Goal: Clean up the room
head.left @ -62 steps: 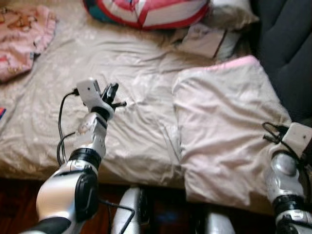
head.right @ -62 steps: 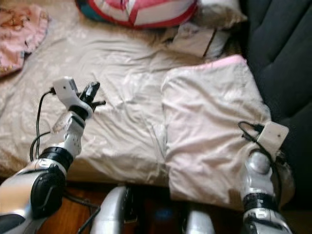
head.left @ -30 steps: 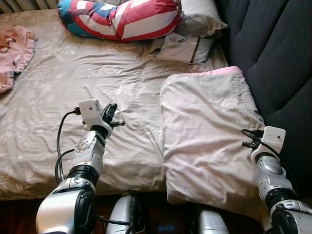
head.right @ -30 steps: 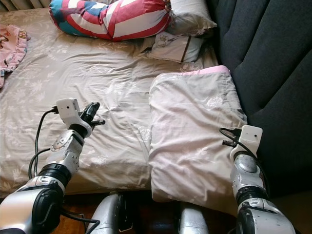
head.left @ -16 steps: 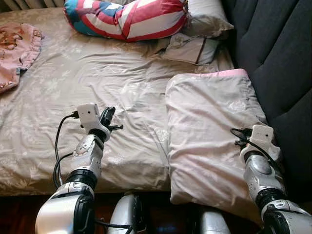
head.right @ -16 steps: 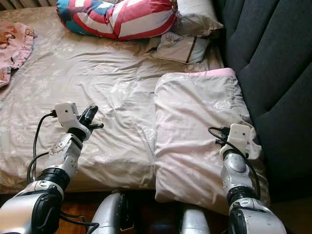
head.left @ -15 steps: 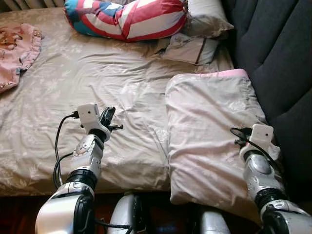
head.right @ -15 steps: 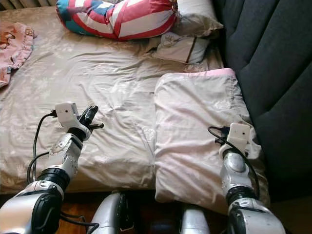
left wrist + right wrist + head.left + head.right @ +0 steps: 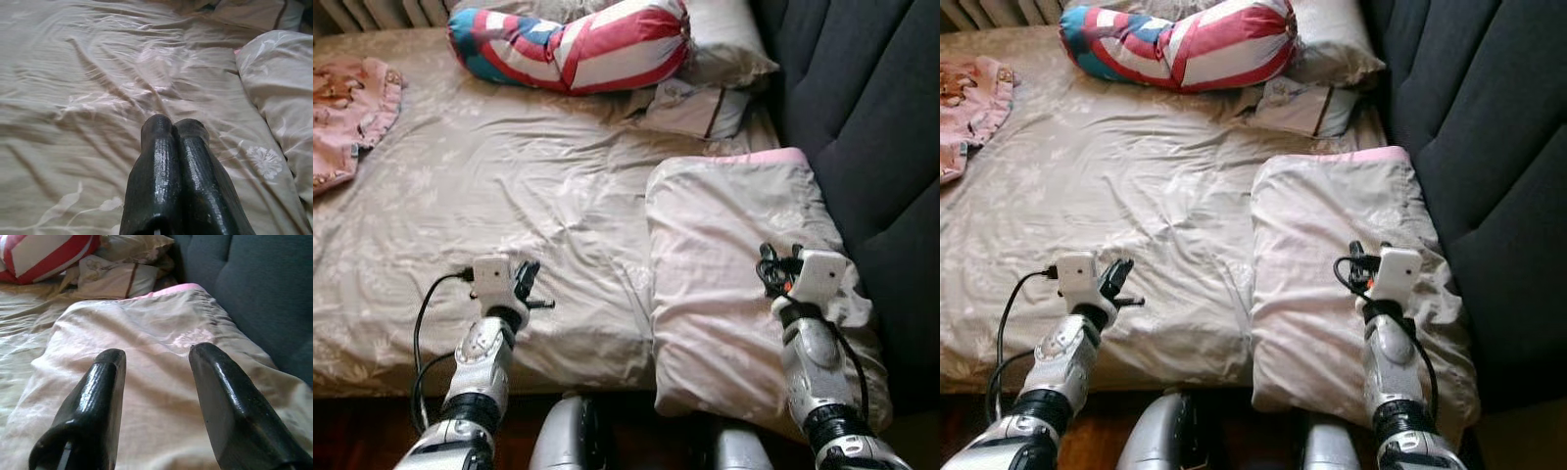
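A pale pink folded quilt (image 9: 724,255) lies on the right side of the bed, its pink hem toward the pillows. My right gripper (image 9: 156,362) hovers open well above its near half, nothing between the black fingers (image 9: 95,396). My left gripper (image 9: 173,132) is shut and empty, well above the wrinkled beige sheet (image 9: 509,186) close to the bed's near edge. A pink garment (image 9: 347,103) lies crumpled at the far left of the bed.
A red, white and blue striped bolster (image 9: 578,44) lies across the far end, with beige pillows (image 9: 729,49) and a small flat cushion (image 9: 690,108) beside it. The dark padded headboard (image 9: 862,117) runs along the right. Dark wooden floor shows below the bed's near edge.
The camera has shifted. My left gripper has drawn back toward the bed's near edge, still shut. My right gripper has come in a little over the quilt.
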Available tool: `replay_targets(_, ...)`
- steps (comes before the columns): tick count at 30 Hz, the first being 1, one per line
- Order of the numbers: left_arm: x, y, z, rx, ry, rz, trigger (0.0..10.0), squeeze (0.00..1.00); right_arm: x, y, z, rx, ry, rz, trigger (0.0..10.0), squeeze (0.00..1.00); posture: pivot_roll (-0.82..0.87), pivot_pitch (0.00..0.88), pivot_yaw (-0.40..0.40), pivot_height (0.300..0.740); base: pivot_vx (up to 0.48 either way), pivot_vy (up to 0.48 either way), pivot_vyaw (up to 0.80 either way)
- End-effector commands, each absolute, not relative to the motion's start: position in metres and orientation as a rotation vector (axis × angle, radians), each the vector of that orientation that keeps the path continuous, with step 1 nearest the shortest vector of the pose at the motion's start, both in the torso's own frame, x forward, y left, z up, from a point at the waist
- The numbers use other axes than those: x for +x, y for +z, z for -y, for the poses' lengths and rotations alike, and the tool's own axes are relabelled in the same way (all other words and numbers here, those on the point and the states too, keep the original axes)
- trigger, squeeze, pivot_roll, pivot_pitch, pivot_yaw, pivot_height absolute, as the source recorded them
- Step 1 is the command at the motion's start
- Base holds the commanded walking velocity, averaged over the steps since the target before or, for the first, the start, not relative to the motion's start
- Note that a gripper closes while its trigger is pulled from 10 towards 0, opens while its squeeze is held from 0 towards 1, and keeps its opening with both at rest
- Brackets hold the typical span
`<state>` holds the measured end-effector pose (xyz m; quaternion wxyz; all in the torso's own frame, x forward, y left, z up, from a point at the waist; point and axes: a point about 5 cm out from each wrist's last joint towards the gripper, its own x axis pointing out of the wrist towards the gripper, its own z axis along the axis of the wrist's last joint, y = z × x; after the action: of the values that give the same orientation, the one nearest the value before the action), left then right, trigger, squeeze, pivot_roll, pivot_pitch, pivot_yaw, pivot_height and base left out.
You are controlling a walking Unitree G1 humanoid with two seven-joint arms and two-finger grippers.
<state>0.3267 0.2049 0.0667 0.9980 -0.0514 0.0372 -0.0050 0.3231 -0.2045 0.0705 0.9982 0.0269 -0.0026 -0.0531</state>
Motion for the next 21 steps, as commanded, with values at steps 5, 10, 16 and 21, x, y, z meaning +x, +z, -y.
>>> replay_targets(5,0.316,0.045,-0.213,-0.156,0.074,-0.178,10.0,0.0,0.316,0.053,0.196,0.069,-0.087,-0.073,10.0,0.0,-0.14,0.102,0.016,0.724,0.0,0.0,0.0)
replay_targets(10,0.306,0.026,-0.206,-0.11,0.063,-0.281,10.0,0.0,0.312,0.041,0.19,0.066,-0.059,-0.139,10.0,0.0,-0.14,0.075,0.012,0.74,0.0,0.0,0.0)
replay_targets(16,0.282,-0.008,-0.2,-0.095,0.043,-0.477,10.0,0.0,0.291,0.007,0.194,0.046,-0.074,-0.327,10.0,0.0,-0.12,0.053,0.003,0.74,0.0,0.0,0.0)
replay_targets(21,0.257,-0.032,-0.206,-0.081,0.101,-0.62,10.0,0.0,0.271,-0.017,0.196,0.034,-0.088,-0.487,10.0,0.0,-0.12,0.019,0.0,0.74,0.0,0.0,0.0)
